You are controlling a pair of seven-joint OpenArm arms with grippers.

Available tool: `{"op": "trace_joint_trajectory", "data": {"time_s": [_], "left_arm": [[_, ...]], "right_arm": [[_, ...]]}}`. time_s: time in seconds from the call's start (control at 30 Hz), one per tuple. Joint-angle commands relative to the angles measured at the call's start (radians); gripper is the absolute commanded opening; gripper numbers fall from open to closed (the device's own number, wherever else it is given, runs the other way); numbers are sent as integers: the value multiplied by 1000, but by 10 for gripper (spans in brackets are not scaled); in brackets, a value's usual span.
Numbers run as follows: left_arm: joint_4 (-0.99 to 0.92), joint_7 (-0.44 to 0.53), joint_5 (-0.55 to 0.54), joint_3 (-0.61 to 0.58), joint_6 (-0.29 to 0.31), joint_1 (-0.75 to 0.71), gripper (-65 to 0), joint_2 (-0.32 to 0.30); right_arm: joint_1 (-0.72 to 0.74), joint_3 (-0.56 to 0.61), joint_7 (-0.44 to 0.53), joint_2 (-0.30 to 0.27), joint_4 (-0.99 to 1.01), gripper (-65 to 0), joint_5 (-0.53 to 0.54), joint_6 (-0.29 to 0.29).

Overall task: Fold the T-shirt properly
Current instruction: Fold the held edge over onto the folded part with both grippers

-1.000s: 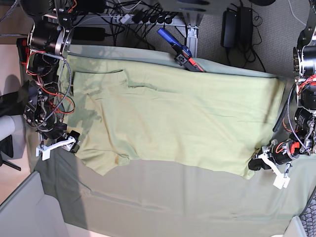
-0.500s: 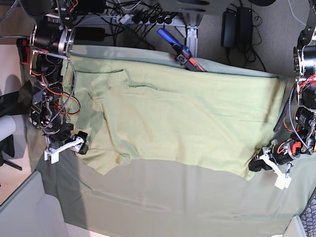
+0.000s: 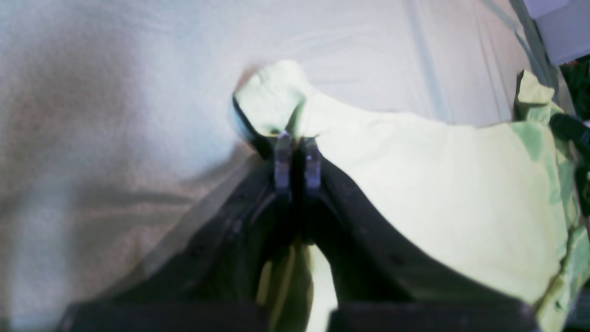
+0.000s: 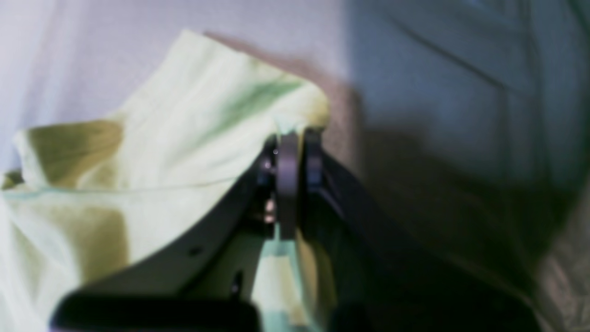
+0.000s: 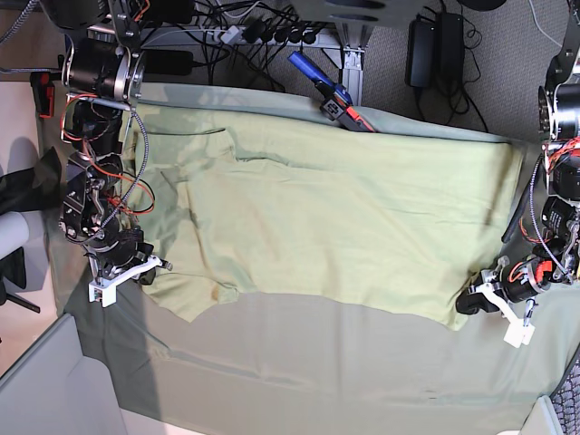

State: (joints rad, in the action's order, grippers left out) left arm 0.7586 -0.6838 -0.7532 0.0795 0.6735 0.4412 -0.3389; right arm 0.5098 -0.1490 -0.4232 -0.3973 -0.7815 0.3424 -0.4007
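The pale yellow-green T-shirt (image 5: pixel 326 217) lies spread flat on the grey-green tablecloth (image 5: pixel 317 362). My left gripper (image 5: pixel 466 304) is at the shirt's near right corner. In the left wrist view, the left gripper (image 3: pixel 297 138) is shut on a pinched fold of the shirt (image 3: pixel 438 184). My right gripper (image 5: pixel 154 270) is at the shirt's near left corner, by the sleeve. In the right wrist view, the right gripper (image 4: pixel 295 138) is shut on a raised edge of the shirt (image 4: pixel 161 138). The neck tag is not visible.
A blue and red tool (image 5: pixel 331 91) lies at the table's far edge, with cables and power bricks (image 5: pixel 435 45) behind it. A grey bin (image 5: pixel 45 381) stands at the near left corner. Bare tablecloth runs along the near side.
My right gripper has moved a little in toward the shirt and closed on the shirt's left edge. The left arm has hardly moved.
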Motion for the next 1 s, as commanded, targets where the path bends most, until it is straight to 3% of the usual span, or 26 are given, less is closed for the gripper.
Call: {"op": "trace_joint_trajectory", "data": {"time_s": [0.0, 0.13, 0.33, 0.73, 0.97], "left_arm": [[15, -16, -33, 3, 25, 31, -650, -18], [53, -156, -194, 3, 25, 26, -650, -42], [249, -266, -257, 3, 25, -43, -650, -92], [510, -272, -286, 3, 25, -248, -650, -240], [536, -285, -291, 3, 25, -310, -650, -279]], "right_arm": [[30, -3, 22, -18, -24, -650, 1, -23], [22, -4, -26, -26, -58, -650, -6, -23], [-90, -4, -83, -59, -270, -650, 24, -23], [-397, -45, -99, -167, -612, -650, 48, -23], [-515, -138, -109, -173, -695, -650, 58, -23]]}}
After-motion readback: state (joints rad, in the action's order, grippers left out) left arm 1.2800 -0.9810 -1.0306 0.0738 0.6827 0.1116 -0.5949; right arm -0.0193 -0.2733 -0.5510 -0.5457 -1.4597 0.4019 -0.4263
